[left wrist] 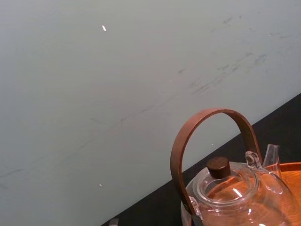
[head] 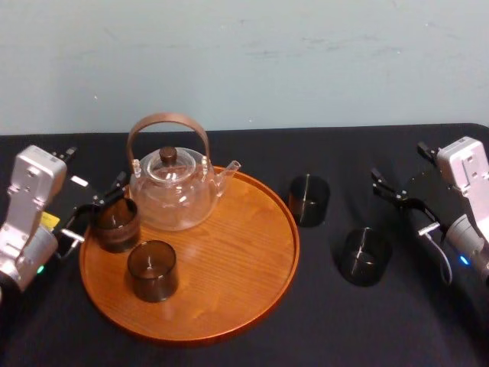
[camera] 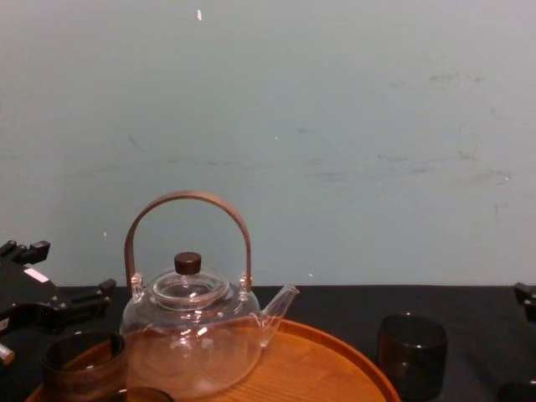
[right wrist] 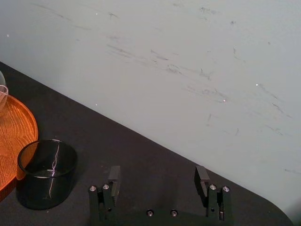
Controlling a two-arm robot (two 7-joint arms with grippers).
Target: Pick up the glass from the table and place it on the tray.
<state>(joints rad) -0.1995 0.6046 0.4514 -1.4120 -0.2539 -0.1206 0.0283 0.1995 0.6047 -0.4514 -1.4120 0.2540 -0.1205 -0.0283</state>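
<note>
Black tabletop (head: 321,321): round orange-brown wooden tray (head: 229,260) holds two dark glasses (head: 152,270), two outside it; left gripper (head: 98,208) grip unclear, right gripper (right wrist: 157,170) spread apart

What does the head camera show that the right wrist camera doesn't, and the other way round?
Head view, not the right wrist: the glass teapot with its handle and lid, two dark glasses on the tray, the rear tray glass by the left gripper and the front tray glass, plus the nearer table glass.
Right wrist view, not the head: a close look at the right gripper, open with nothing between its fingers.
Both: the right gripper, part of the tray, the table glass nearest its rim, the black table and the pale wall.
</note>
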